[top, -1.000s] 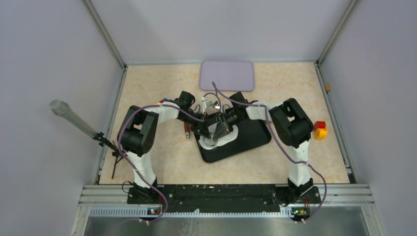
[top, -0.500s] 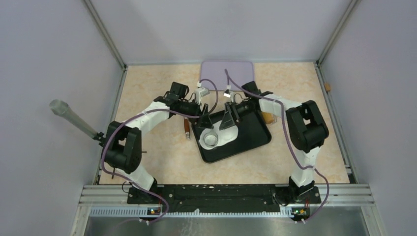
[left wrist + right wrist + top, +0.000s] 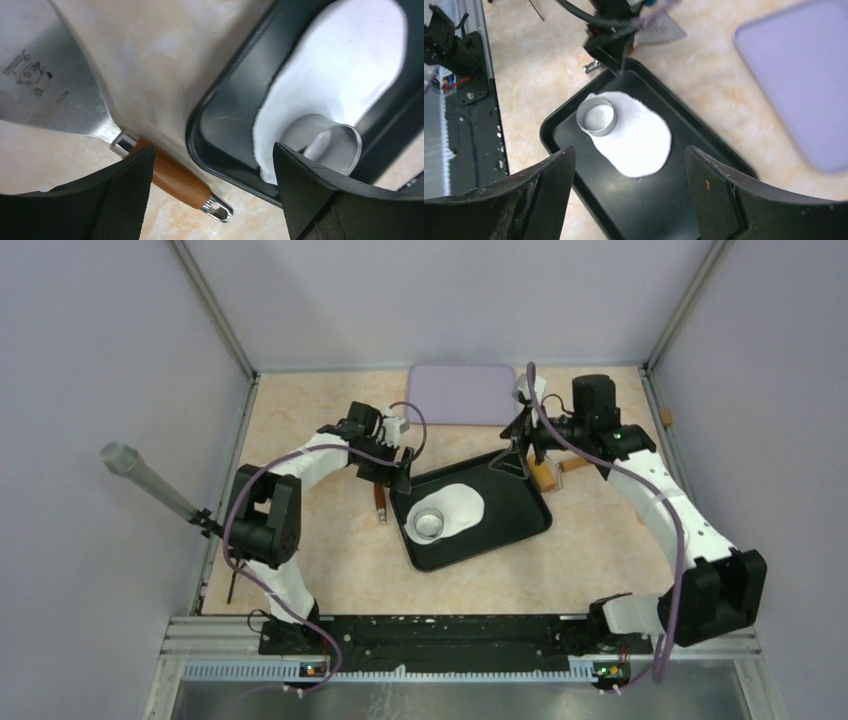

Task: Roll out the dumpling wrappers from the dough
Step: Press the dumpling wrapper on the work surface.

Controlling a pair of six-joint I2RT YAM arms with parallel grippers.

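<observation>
Ring (image 3: 597, 116) on dough (image 3: 639, 140) in tray (image 3: 664, 200); left pincer (image 3: 212, 155), right pincer (image 3: 630, 155) gape, seemingly empty.

A beige marbled tabletop (image 3: 330, 570) carried everything. Near its middle a black rectangular tray (image 3: 520, 512) lay skewed to the table's edges. Just left of it lay a steel-bladed scraper with a brown wooden handle (image 3: 75, 100), the handle close beside the tray's rim. A pale lavender rounded rectangular board (image 3: 460, 393) lay flat at the far edge. Beside the tray's far right corner lay small tan wooden pieces (image 3: 545, 477), partly hidden
</observation>
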